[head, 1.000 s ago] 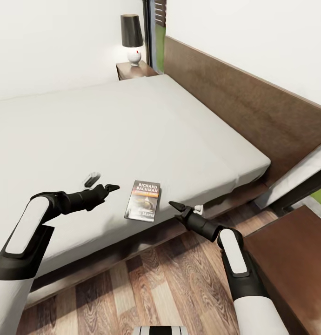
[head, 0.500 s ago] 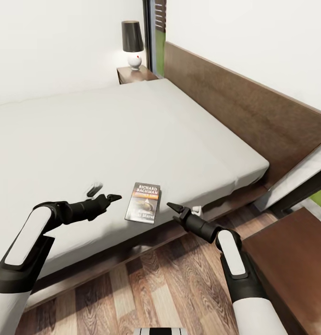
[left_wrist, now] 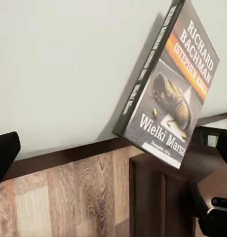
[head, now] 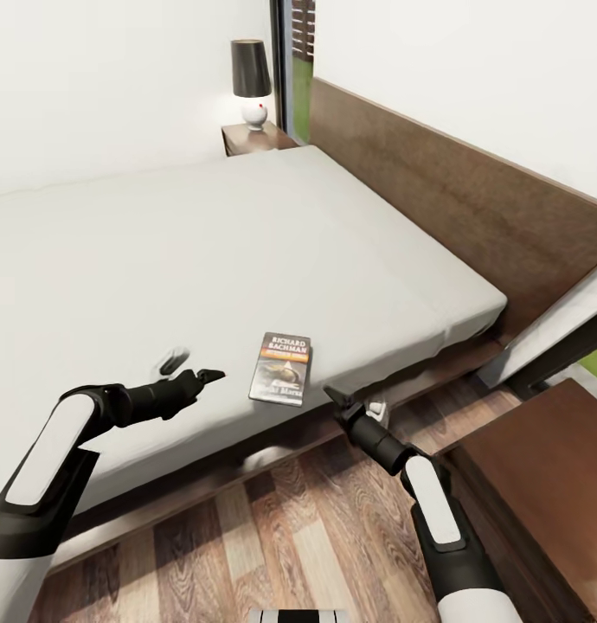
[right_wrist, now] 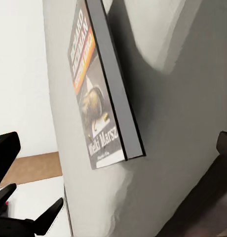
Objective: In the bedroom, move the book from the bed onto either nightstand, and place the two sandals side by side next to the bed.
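Grey mattress of the bed point(head: 203, 251) fills most of my head view, and the book point(head: 282, 369) lies flat on it near the edge closest to me, cover up, white title readable. My left gripper point(head: 205, 377) hovers just over the mattress to the book's left, jaws spread, not touching it. My right gripper point(head: 335, 397) sits at the bed's edge just right of the book, apart from it; I cannot tell how its jaws stand. From the left wrist view I see the book's point(left_wrist: 168, 89) cover and spine above the wood-plank floor point(left_wrist: 69, 192). At the far corner by the headboard point(head: 437, 199) stands the nightstand point(head: 251, 138) with its black-shaded lamp point(head: 250, 78)
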You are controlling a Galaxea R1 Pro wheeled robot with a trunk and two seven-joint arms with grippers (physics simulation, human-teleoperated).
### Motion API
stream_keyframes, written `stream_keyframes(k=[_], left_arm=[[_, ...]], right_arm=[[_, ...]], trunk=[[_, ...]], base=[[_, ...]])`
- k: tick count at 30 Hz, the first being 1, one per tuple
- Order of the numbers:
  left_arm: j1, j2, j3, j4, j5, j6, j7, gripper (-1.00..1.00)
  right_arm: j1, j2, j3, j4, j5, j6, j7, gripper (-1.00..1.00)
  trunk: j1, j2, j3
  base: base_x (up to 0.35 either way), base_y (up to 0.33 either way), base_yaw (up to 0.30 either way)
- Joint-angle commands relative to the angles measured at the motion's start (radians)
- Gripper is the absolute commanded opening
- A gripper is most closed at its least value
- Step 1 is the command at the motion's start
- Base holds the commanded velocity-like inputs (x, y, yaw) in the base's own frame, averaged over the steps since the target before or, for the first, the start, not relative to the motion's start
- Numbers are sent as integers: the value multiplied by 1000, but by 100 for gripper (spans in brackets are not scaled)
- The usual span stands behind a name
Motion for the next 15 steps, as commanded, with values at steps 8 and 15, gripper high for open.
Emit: stream_keyframes(k=[8,15], left_arm=[[-16,2,10,-1,16,4,10,100],[-23,4,65,-1,32,18,9,100]], right_arm=[[8,2,1,61,-27,-21,70,100],[5,0,28,99,-26,-46,149,100]], trunk=[[0,0,-1],[27,-49,-22]], base=[[-24,33,0],[-5,7,0]])
